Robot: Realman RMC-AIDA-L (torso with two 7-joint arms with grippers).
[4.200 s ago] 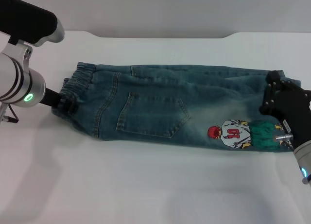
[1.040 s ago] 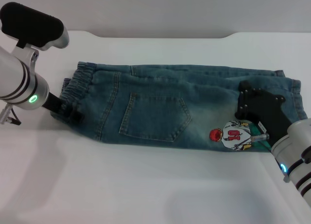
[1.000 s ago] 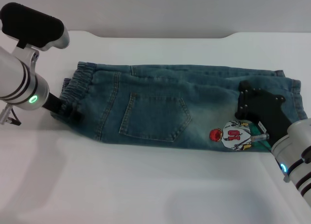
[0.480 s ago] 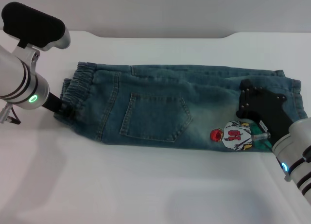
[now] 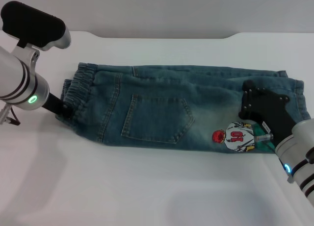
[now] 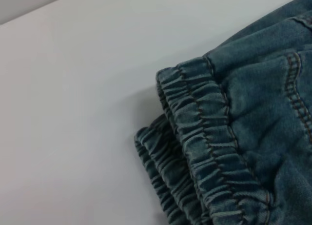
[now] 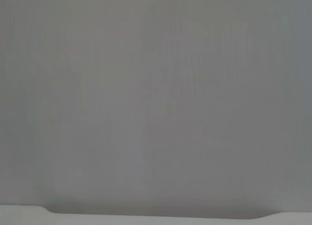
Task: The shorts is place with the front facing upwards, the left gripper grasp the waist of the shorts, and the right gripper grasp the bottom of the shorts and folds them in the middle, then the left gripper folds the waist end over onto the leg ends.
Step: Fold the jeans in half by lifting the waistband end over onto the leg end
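Note:
The blue denim shorts (image 5: 157, 108) lie flat across the white table, pocket and cartoon print (image 5: 236, 136) facing up. Their puckered waist (image 5: 76, 86) is at the left and the leg hems (image 5: 297, 91) at the right. My left gripper (image 5: 63, 108) sits at the waistband's near corner, its fingers hidden against the cloth. The left wrist view shows the gathered waistband (image 6: 204, 137) close up, in two layers. My right gripper (image 5: 260, 108) hangs over the leg end just beside the print, covering part of it. The right wrist view shows a grey wall and the table's far edge.
The white table (image 5: 147, 187) spreads wide in front of the shorts. Its far edge (image 5: 162, 36) runs behind them against a grey wall, and that same far edge (image 7: 146, 213) shows in the right wrist view.
Over four seconds my right gripper has moved left from the hems to above the print. In the last second my left gripper has barely moved.

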